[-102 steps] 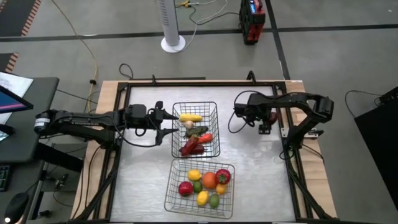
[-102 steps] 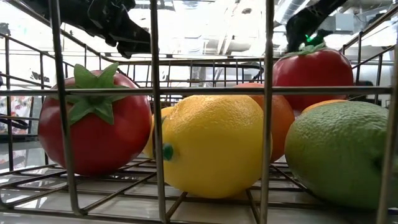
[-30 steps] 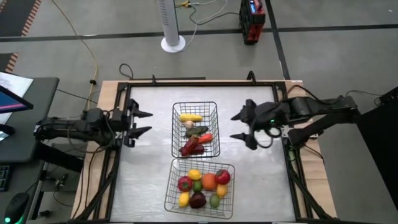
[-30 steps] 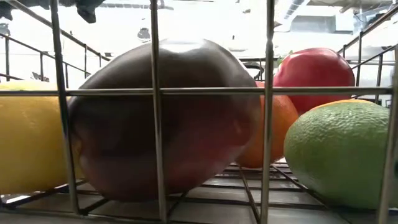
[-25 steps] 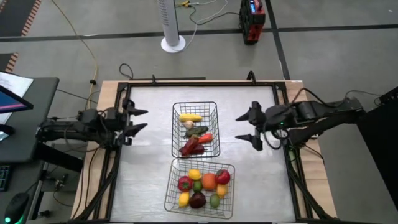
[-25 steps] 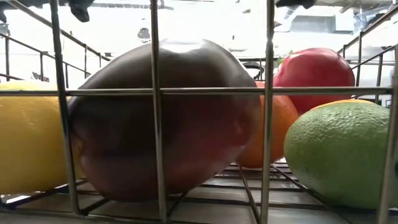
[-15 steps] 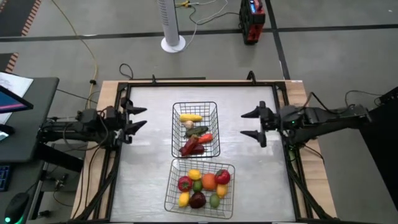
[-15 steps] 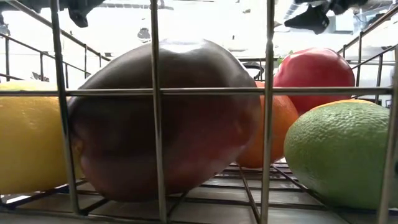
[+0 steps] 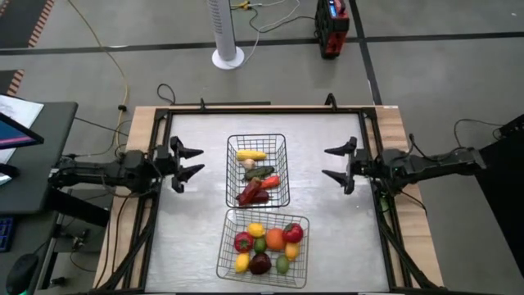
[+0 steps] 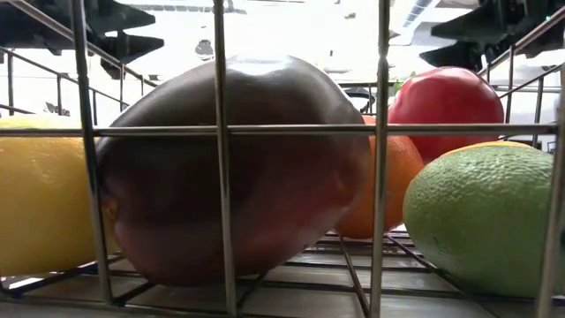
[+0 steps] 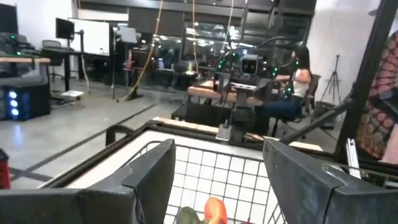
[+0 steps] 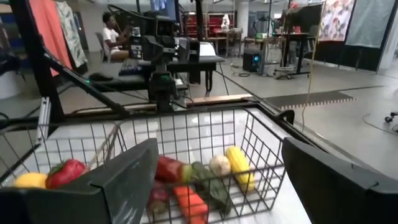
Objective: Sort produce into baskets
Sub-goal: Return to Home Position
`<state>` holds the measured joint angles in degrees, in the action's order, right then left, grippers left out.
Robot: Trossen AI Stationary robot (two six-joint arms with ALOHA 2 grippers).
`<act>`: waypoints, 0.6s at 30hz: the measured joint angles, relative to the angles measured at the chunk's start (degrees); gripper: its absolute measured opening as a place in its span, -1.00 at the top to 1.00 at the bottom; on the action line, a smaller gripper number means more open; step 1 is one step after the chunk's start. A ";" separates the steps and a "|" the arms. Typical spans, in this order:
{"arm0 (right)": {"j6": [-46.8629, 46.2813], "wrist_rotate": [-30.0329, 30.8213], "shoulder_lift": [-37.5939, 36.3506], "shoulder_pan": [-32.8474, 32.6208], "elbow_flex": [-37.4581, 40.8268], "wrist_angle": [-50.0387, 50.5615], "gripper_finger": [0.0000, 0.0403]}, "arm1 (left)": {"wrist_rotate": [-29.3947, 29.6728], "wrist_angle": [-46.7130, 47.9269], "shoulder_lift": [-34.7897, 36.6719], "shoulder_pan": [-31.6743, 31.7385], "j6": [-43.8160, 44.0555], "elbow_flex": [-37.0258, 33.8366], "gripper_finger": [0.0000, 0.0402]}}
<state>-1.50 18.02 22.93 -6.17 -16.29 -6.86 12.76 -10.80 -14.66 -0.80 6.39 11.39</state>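
Judging by how things lie, the sorting looks finished: no loose piece shows on the table [image 9: 188,238] in the high view, and all that seems left is for the arms to park.

Nearest the front edge, the near basket [image 9: 220,254] holds the round fruit, packed close together. A dark plum-coloured fruit [image 9: 260,263] sits in its front row between a lemon [image 9: 241,262] and a lime [image 9: 282,264], with an orange [image 9: 275,238], a red fruit [image 9: 293,233] and others behind. They look smooth, hard and glossy, so they would probably roll if the basket were knocked.

Just beyond, the far basket [image 9: 228,164] holds the long pieces. Something dark red [image 9: 252,193] lies at its near end, then a carrot [image 9: 270,182], a cucumber [image 9: 260,173], a garlic bulb [image 9: 248,165] and a corn cob [image 9: 250,154] farthest back. Both baskets are thin wire grid with low walls.

The left gripper [image 9: 202,161] and the right gripper [image 9: 324,162] hang on either side of the far basket, well apart from it. Each points toward it with jaws spread and nothing between them.
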 joint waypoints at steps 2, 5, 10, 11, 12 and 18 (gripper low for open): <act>0.25 0.01 -2.21 0.05 1.67 0.00 -0.83 | -0.03 -0.04 0.55 0.00 0.09 -0.10 -0.15; 0.91 0.00 -6.55 0.75 3.81 0.06 -0.83 | 0.70 -0.18 2.88 0.00 -1.80 -0.08 -0.15; 1.00 -0.04 -16.01 1.69 7.13 1.52 -0.83 | 3.14 3.85 9.34 0.02 -2.66 -0.04 -0.15; 0.61 -0.04 -17.83 1.86 7.40 2.91 -0.83 | 2.97 5.67 10.44 0.01 -2.07 -0.04 -0.15; 0.16 -0.09 -19.53 1.86 7.49 4.38 -0.83 | 2.94 7.50 11.36 0.00 -1.36 -0.04 -0.15; -0.86 -1.15 -22.72 1.84 10.31 3.62 -0.83 | 4.58 12.64 14.56 0.00 -0.09 -0.12 -0.15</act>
<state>-2.36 16.87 0.20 -4.34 -5.97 -3.24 17.34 1.84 -0.10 -0.80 6.31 11.27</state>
